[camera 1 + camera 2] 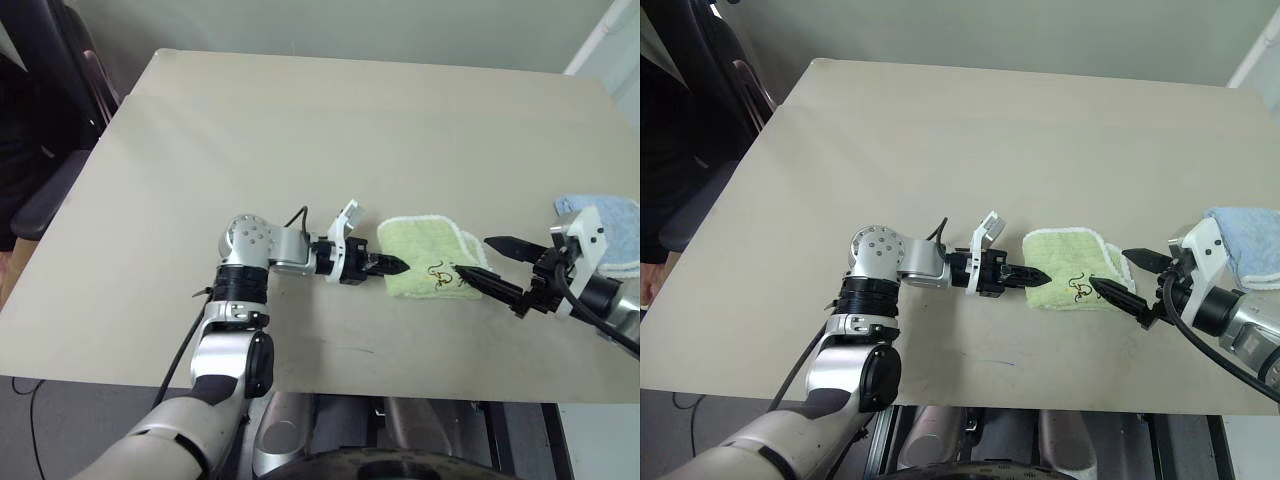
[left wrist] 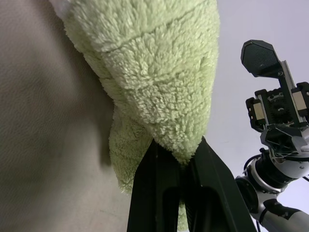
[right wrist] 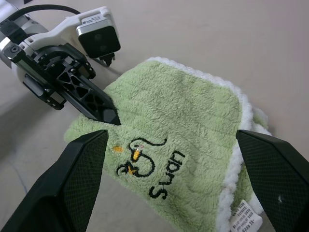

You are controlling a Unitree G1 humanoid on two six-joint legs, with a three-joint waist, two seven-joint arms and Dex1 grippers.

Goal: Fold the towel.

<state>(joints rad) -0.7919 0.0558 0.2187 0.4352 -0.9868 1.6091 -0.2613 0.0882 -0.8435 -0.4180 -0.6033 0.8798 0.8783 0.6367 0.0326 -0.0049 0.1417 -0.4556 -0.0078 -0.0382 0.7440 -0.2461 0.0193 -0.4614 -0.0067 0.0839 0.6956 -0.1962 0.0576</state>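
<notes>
Head views, towel: the towel [image 1: 428,258] lies near the front edge of the table [image 1: 300,130], already doubled into a small block, embroidered face up. Between the two arms, likely so either can reach an edge.
Head views, left gripper: left gripper [image 1: 392,265] comes in level from the towel's left side, jaws together on the near left edge of the cloth.
Head views, right gripper: right gripper [image 1: 490,262] sits at the towel's right side, jaws wide apart, one tip over the embroidery, the other off past the white edging. Holding nothing; whether a tip touches the pile, cannot tell.
Head views, other cloth: light blue cloth [image 1: 1252,240] folded at the table's far right, behind the right arm, apart from the towel.
Left wrist view: both black jaws clamped on a bunched corner of green terry, cloth hanging in a thick fold above them. Grip looks firm, several layers pinched. The other arm's open gripper is seen beyond.
Right wrist view: the two mesh-faced fingers [image 3: 79,174] straddle the towel's near edge, well spread. White tag [image 3: 244,212] at the lower corner beside the edging.
Judgement: left side is gripped for a lift or drag; right looks poised to pinch the opposite edge for the next fold.
</notes>
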